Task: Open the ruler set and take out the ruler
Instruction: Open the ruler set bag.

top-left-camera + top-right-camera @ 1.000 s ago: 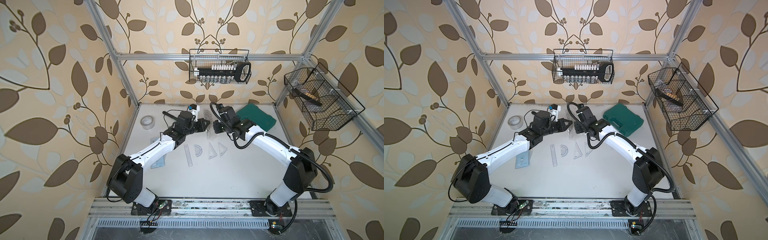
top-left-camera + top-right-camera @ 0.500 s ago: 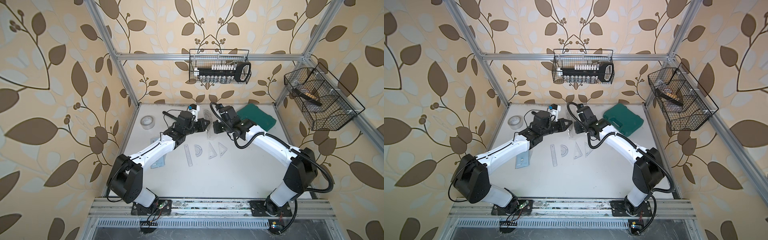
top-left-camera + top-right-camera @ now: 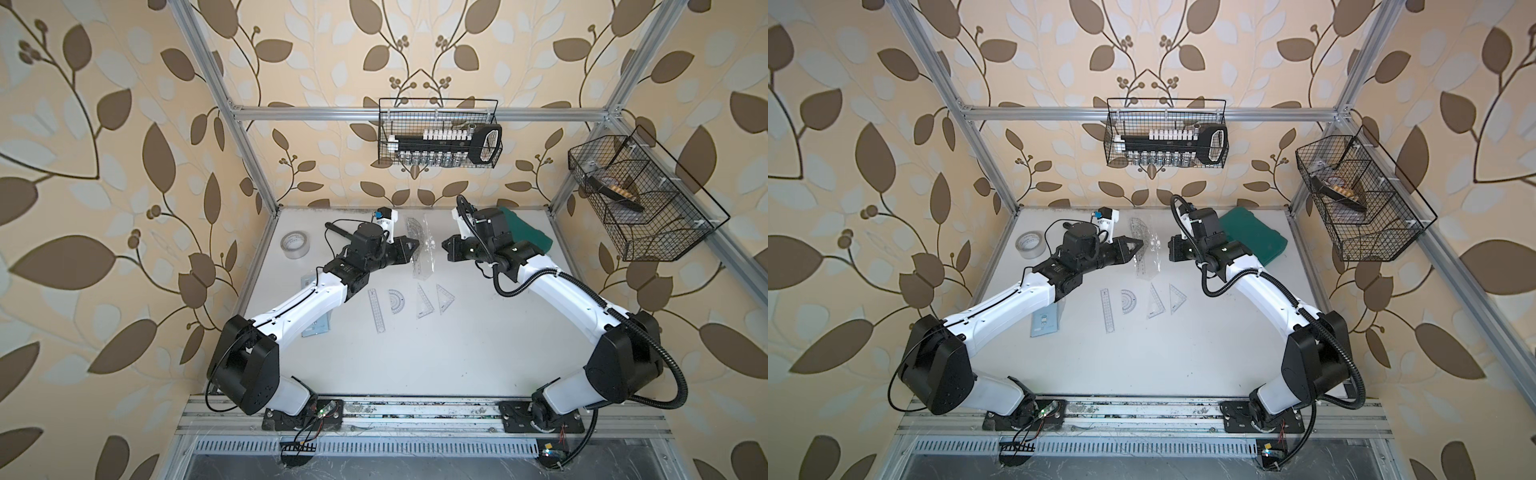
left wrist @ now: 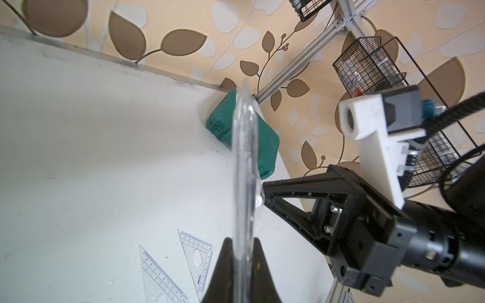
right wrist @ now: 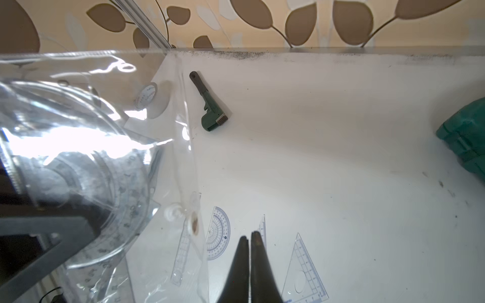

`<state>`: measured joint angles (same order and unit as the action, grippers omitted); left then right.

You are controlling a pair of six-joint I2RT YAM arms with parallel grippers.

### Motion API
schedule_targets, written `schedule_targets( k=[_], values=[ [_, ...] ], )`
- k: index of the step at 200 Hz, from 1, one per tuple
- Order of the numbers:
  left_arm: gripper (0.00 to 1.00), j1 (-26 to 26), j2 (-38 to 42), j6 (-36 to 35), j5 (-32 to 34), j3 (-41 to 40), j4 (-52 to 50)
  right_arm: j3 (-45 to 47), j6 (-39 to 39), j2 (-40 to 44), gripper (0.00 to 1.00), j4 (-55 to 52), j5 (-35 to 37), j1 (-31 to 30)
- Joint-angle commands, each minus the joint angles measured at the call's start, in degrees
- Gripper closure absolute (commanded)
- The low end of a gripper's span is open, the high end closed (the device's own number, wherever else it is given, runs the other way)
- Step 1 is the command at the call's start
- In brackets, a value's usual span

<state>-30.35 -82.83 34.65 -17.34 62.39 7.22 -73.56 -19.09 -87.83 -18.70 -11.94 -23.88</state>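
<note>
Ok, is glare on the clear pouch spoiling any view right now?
Right wrist view: white glare blots out part of the pouch; left wrist view: pouch edge-on and blurred near the lens; both top views: evenly lit, sharp.

pouch [image 3: 420,253] behind straight ruler [image 3: 377,309], case [image 3: 534,237] right

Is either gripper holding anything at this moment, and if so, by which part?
The left gripper pinches the clear ruler-set pouch at one edge. The right gripper is shut on nothing, beside the pouch.
</note>
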Motion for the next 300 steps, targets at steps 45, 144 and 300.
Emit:
schedule_targets(
  k=[45, 144, 300],
  values=[
    [1.0, 0.71, 2.89, -0.83, -0.81, -1.13, 2.45, 2.38, -1.28, 2.79, 0.67, 4.47, -7.24, 0.29],
    [1.0, 0.75, 2.54, 0.75, -2.34, -1.74, 4.19, -2.76, 0.19, 0.62, 0.44, -0.73, -0.06, -5.28],
    [1.0, 0.74, 3.37, 1.07, -3.93, -1.92, 5.08, -8.18, 0.81, -3.76, 0.49, -5.01, 13.68, -6.39]
  ],
)
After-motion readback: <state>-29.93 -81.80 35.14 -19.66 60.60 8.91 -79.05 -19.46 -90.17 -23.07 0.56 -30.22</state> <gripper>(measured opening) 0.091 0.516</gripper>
